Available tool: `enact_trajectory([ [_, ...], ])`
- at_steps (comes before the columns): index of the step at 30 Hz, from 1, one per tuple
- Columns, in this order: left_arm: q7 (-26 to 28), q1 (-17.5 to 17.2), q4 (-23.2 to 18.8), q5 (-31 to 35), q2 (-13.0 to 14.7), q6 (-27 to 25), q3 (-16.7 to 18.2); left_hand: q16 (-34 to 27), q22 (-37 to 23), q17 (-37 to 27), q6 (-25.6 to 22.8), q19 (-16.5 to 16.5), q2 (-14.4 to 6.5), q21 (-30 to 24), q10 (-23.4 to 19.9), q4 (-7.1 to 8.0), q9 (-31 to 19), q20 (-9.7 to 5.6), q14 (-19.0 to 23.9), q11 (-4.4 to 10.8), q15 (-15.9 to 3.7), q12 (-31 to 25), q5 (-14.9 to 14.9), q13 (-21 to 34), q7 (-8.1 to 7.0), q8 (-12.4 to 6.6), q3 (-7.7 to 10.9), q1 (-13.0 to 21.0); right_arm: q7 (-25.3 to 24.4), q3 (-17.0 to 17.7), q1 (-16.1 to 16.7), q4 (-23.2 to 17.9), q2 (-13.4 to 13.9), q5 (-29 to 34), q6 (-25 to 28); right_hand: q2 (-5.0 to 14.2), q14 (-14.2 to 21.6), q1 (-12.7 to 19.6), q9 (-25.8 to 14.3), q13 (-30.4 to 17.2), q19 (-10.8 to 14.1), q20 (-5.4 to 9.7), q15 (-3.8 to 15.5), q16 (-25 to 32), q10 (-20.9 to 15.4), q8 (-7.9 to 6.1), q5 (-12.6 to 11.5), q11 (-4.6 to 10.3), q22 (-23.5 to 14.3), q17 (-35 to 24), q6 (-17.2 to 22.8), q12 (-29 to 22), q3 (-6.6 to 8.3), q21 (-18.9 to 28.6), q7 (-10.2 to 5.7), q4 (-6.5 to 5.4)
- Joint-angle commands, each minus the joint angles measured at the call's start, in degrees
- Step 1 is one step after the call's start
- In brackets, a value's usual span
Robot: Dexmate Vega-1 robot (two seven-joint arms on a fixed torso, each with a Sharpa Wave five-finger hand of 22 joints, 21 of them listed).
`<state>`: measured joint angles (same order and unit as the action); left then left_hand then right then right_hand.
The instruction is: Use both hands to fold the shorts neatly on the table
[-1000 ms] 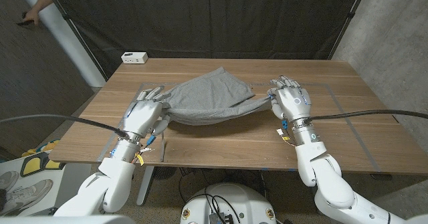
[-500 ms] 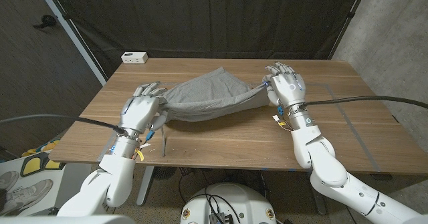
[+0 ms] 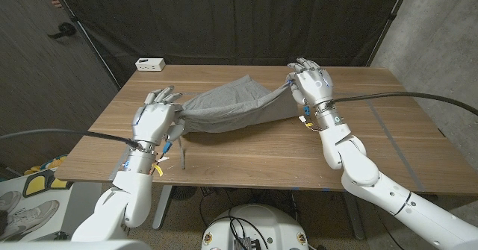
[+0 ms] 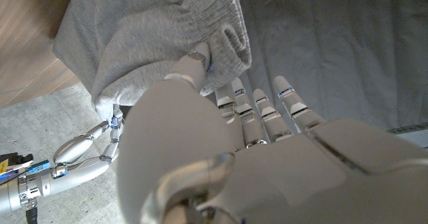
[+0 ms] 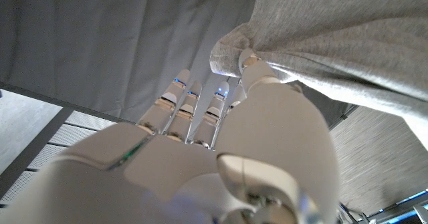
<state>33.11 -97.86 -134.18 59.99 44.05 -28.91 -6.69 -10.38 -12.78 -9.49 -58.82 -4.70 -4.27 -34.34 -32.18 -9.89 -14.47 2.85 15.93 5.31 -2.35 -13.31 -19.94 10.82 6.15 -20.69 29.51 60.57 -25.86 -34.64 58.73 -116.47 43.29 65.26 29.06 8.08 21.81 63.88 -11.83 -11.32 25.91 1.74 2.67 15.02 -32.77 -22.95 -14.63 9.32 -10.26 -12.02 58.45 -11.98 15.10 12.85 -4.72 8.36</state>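
The left robot hand (image 3: 153, 120) pinches one end of the grey shorts (image 3: 224, 108) near the tabletop's (image 3: 246, 153) front-left edge. The shorts span left to right between the two holds, their long axis rising toward the right, with the far part draped on the tabletop. The right robot hand (image 3: 311, 82) pinches the opposite end, held higher and farther back than one second ago; the left robot hand has barely shifted.

Bare tabletop (image 3: 246, 157) is lying open in front of the shorts (image 3: 231, 108) hanging between both hands. A small white box (image 3: 150, 63) is sitting at the far left corner, well apart.
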Motion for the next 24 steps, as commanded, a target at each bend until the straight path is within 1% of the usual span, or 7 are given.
enact_trajectory([
  [1, 1.4, 1.9, 0.1, 2.5, -1.5, -2.8, -1.8, -0.4, -0.2, -0.2, -7.2, -0.2, 0.0, -0.5, -0.5, 0.10, -9.0, -0.42, 0.9, 0.19, -2.04, 0.2, -1.0, 0.1, -0.71, -8.64, 0.61, 0.5, -0.2, -1.5, -7.0, 5.0, -1.5, -2.1, -4.7, -0.19, 0.5, 0.6, -0.1, -0.1, 0.1, -0.13, 9.82, -0.2, -0.4, -0.54, -0.4, 0.08, -0.3, -0.1, 0.7, 0.0, -0.03, 0.2, 0.10, -0.28],
  [8, 0.9, 3.2, 0.1, 3.4, -2.1, -4.6, -2.9, -0.4, -0.3, -0.2, -7.2, -0.3, 0.3, -0.8, -1.0, 0.19, -9.4, -0.29, 1.2, 0.19, -2.01, 0.2, -2.0, 0.2, -0.73, -8.94, 0.99, 0.3, 0.8, -3.0, -11.1, 7.9, -2.1, -2.8, -7.0, -0.23, 0.7, 0.6, -0.1, -0.1, 0.0, -0.18, 9.83, -0.4, -0.4, -0.52, -0.5, 0.08, -0.3, 0.0, 0.8, 0.0, 0.01, 0.2, -0.10, -0.32],
  [10, -0.1, 3.7, 0.0, 3.9, -2.0, -5.4, -3.3, -0.3, -0.3, -0.2, -7.0, -0.2, 0.3, -0.9, -0.8, 0.24, -9.5, -0.33, 1.2, 0.53, -2.03, 0.3, -2.4, 0.2, -0.88, -9.00, 1.17, 0.2, 0.8, -3.5, -12.4, 9.1, -2.3, -2.9, -7.8, -0.29, 0.7, 0.6, -0.1, -0.1, 0.1, -0.19, 9.82, -0.5, -0.5, -0.51, -0.6, 0.12, -0.3, 0.0, 0.8, 0.1, 0.01, 0.2, -0.09, -0.32],
  [11, -1.1, 3.9, -0.2, 4.2, -1.9, -5.9, -3.5, -0.3, -0.3, -0.2, -6.8, -0.2, 0.4, -1.0, -0.6, 0.27, -9.6, -0.27, 1.2, 0.09, -2.03, 0.5, -2.7, 0.2, -0.91, -9.02, 1.29, 0.1, 0.8, -3.7, -12.8, 9.5, -2.4, -3.0, -8.0, -0.28, 0.7, 0.5, -0.1, -0.1, 0.1, -0.19, 9.80, -0.5, -0.5, -0.49, -0.6, 0.10, -0.3, 0.0, 0.8, 0.1, 0.01, 0.2, -0.10, -0.35],
  [15, -3.6, 4.8, -0.8, 4.8, -1.9, -7.6, -4.2, -0.1, -0.4, -0.3, -5.7, -0.1, 0.5, -1.2, -0.2, 0.37, -10.0, -0.33, 0.8, 0.11, -2.03, 0.8, -3.4, 0.2, -1.23, -8.90, 1.62, 0.0, 1.1, -4.5, -15.0, 11.6, -3.0, -3.5, -9.1, -0.28, 0.8, 0.5, -0.1, -0.1, 0.0, -0.20, 9.85, -0.6, -0.4, -0.46, -0.7, 0.25, -0.3, 0.1, 0.8, 0.1, 0.02, 0.2, -0.13, -0.37],
  [20, -3.3, 6.3, -0.2, 7.2, -2.4, -9.4, -5.9, 0.0, -0.4, -0.3, -4.7, 0.0, 0.6, -1.4, -0.1, 0.45, -10.3, -0.33, 0.7, -0.06, -2.10, 0.9, -4.0, 0.3, -1.45, -8.78, 1.94, -0.2, 1.2, -5.6, -17.4, 14.0, -3.6, -3.9, -10.2, -0.29, 0.9, 0.6, -0.1, -0.1, 0.1, -0.25, 9.91, -0.7, -0.5, -0.44, -0.7, 0.30, -0.3, 0.1, 0.8, 0.2, 0.03, 0.2, -0.10, -0.37],
  [24, -1.4, 8.6, 2.3, 11.3, -3.6, -11.9, -8.3, -0.2, -0.5, -0.2, -4.4, -0.5, 0.6, -1.8, -0.4, 0.52, -10.2, -0.50, 1.2, 0.09, -2.37, 0.9, -4.4, 0.3, -1.48, -8.60, 2.13, -0.4, 1.7, -6.6, -19.6, 15.9, -4.3, -4.2, -10.8, -0.26, 0.9, 0.5, -0.1, -0.1, 0.1, -0.18, 9.95, -0.7, -0.5, -0.37, -0.8, 0.39, -0.3, 0.0, 0.7, 0.2, -0.05, 0.1, -0.12, -0.42],
])
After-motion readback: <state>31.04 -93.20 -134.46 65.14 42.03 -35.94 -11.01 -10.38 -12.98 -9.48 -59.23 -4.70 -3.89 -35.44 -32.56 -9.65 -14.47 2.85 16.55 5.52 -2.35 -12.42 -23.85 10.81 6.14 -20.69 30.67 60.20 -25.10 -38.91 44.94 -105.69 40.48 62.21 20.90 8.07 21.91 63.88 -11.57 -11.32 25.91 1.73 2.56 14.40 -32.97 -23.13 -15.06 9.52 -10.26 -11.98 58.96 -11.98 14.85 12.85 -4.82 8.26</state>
